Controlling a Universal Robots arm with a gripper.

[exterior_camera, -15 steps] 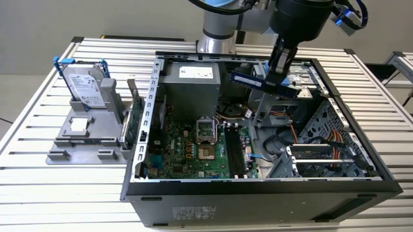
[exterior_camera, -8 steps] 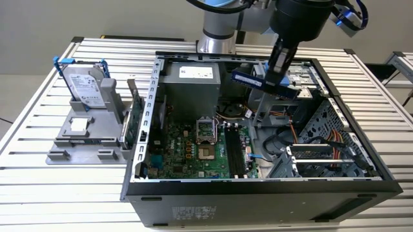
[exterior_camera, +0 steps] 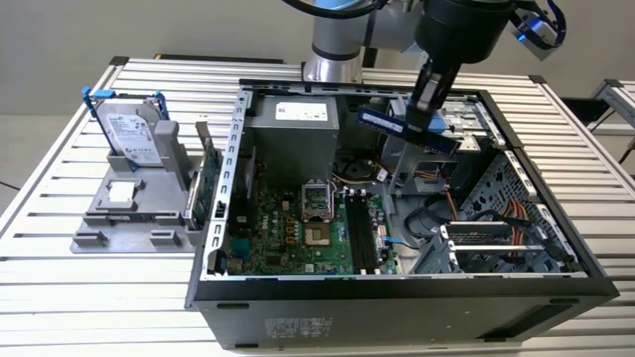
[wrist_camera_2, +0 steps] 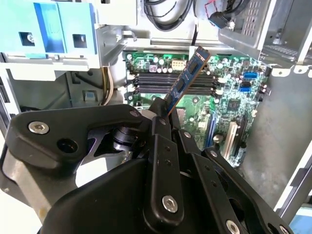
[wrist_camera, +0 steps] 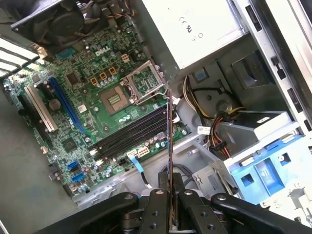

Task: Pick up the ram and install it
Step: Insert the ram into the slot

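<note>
Ram (exterior_camera: 380,120): 1, clamped in gripper (exterior_camera: 424,119) | gripper: 1 | computer case (exterior_camera: 397,301): 1, open, beneath

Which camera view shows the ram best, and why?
The exterior view: the ram shows its broad side, nearly whole, clamped in the gripper above the case. In the second wrist view it is foreshortened; in the first wrist view it is edge-on.

We saw the gripper (wrist_camera: 169,181) in matt black, with shiny metal screw heads. The ram (wrist_camera_2: 187,73) looked a smooth blue board. The motherboard (wrist_camera: 112,122) was glossy green laminate, the case (exterior_camera: 235,149) bare grey sheet metal, the table (exterior_camera: 100,297) ribbed pale metal, and the drive bay (wrist_camera: 268,170) light blue plastic.
</note>
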